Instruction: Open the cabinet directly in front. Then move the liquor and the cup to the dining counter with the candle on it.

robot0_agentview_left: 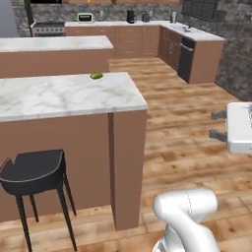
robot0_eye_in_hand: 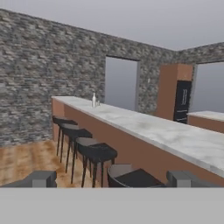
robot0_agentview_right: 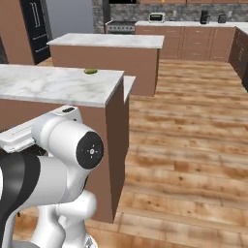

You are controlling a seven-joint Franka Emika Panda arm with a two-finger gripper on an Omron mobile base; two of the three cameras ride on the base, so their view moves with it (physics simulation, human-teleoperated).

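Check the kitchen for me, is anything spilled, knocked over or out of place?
Nothing stands out. The dining counter looks clean, a bottle stands upright at its far end, the stools sit in a neat row, and the gripper hangs open and empty.

Home kitchen, open plan. Long marble dining counter (robot0_eye_in_hand: 144, 127) on a brown wood base runs across centre frame, with a row of dark stools (robot0_eye_in_hand: 97, 152) along it. Stove (robot0_agentview_left: 48, 28), microwave (robot0_agentview_left: 85, 17) and brown base cabinets (robot0_agentview_left: 130, 39) line the top of the base views. Wood plank floor (robot0_agentview_right: 193, 145), stone walls (robot0_eye_in_hand: 39, 65).
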